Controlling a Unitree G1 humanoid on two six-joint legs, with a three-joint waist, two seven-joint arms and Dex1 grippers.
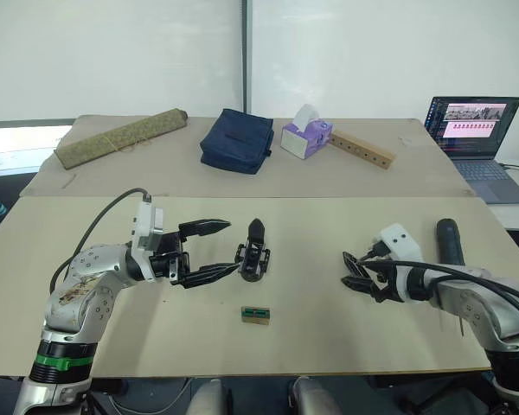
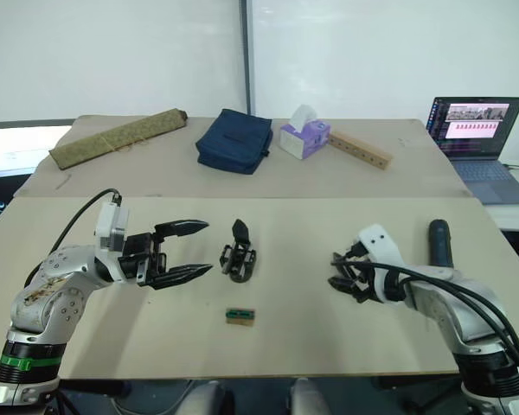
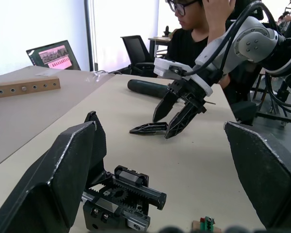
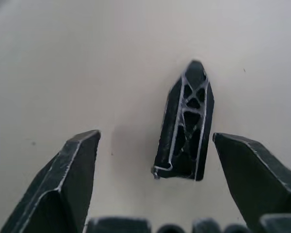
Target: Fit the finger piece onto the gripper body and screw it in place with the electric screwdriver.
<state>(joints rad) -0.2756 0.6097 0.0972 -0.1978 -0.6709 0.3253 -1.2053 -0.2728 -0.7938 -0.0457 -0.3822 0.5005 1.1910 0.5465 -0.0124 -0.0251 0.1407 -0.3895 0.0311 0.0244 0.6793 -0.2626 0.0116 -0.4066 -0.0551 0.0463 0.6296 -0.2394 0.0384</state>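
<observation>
The gripper body, a chunky black block with a pointed finger sticking up, stands on the near table just past the tips of my left gripper, which is open and empty. In the left wrist view it sits close between the fingers. The finger piece, a small black tapered wedge, lies flat on the table between the open fingers of my right gripper, untouched. The electric screwdriver, a thick black cylinder, lies beside my right arm, towards the table's right edge.
A small tan-and-green block lies near the front edge. On the far table are a rolled mat, a navy bag, a tissue box and a wooden bar with holes; a laptop is on a white table to the right. A seated person shows beyond the table.
</observation>
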